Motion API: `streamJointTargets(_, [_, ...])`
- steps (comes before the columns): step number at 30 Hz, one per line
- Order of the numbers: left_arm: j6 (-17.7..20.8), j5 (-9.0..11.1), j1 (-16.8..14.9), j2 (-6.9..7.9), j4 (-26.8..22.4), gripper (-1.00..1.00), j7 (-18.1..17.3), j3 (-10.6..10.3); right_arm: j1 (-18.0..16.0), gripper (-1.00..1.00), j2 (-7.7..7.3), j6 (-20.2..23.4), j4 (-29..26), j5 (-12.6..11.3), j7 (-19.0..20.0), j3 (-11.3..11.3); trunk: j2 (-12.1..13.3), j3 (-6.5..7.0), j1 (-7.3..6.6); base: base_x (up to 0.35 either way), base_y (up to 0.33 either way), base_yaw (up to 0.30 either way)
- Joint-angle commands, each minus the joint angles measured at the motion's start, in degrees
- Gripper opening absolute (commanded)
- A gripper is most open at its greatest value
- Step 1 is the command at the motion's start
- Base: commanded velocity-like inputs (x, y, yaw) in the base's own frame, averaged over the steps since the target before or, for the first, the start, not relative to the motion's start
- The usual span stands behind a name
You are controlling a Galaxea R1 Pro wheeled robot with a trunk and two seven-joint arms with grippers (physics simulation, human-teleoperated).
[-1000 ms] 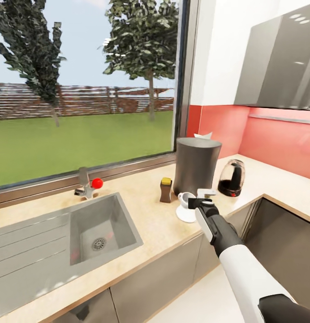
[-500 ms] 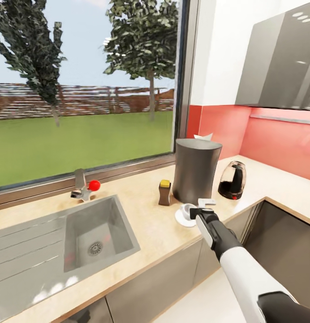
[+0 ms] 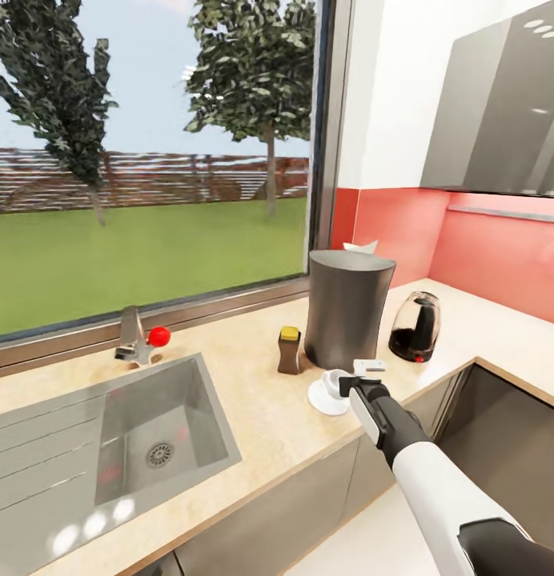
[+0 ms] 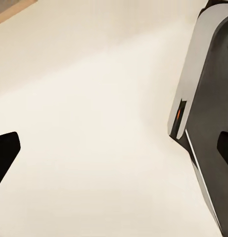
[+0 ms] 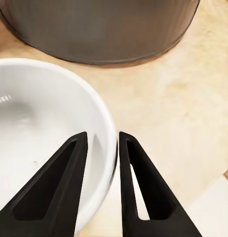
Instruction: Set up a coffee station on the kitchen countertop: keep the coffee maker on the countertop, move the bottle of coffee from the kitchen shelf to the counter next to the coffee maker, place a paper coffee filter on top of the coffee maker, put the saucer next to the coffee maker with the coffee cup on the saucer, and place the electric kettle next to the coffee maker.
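The grey cylindrical coffee maker (image 3: 347, 308) stands on the counter with a white paper filter (image 3: 361, 246) poking out of its top. A brown coffee bottle (image 3: 290, 350) with a yellow lid is just to its left, and the dark electric kettle (image 3: 413, 326) to its right. In front lies the white saucer (image 3: 321, 399) with the coffee cup (image 3: 333, 382) resting on or just above it. My right gripper (image 3: 354, 384) is shut on the cup's rim (image 5: 112, 148), one finger inside and one outside. My left gripper (image 4: 114, 148) hangs open over pale floor.
A steel sink (image 3: 161, 424) with a drainboard is set into the counter at the left, behind it a faucet (image 3: 131, 336) with a red knob (image 3: 158, 336). A window runs along the back. Grey wall cabinets (image 3: 501, 112) hang upper right. The counter turns a corner at the right.
The camera has shifted, sliding the scene leftward. My right gripper has lowered the cup onto or just above the saucer.
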Motion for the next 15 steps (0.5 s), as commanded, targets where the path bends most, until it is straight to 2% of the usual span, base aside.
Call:
streamJointTargets(1, [0.2, -0.6, 0.0, -0.01, -0.1, 1.00, 0.1, 0.5, -0.1, -1.00, -0.04, 0.2, 0.1, -0.6, -0.4, 0.3, -0.1, -0.13, 0.05, 0.062, -0.040, 0.000])
streamJointTargets(11, [0.2, -0.6, 0.0, -0.01, 0.0, 1.00, 0.1, 0.6, -0.1, -1.00, -0.04, -0.1, 1.9, -0.8, -0.4, 0.3, -0.1, -0.13, 0.05, 0.005, -0.003, 0.000])
streamJointTargets(15, [0.2, -0.6, 0.0, -0.01, 0.0, 1.00, 0.1, 0.6, -0.1, -1.00, -0.01, -1.7, 2.1, -0.9, -0.3, 0.3, -0.1, -0.13, 0.05, 0.000, 0.000, 0.000])
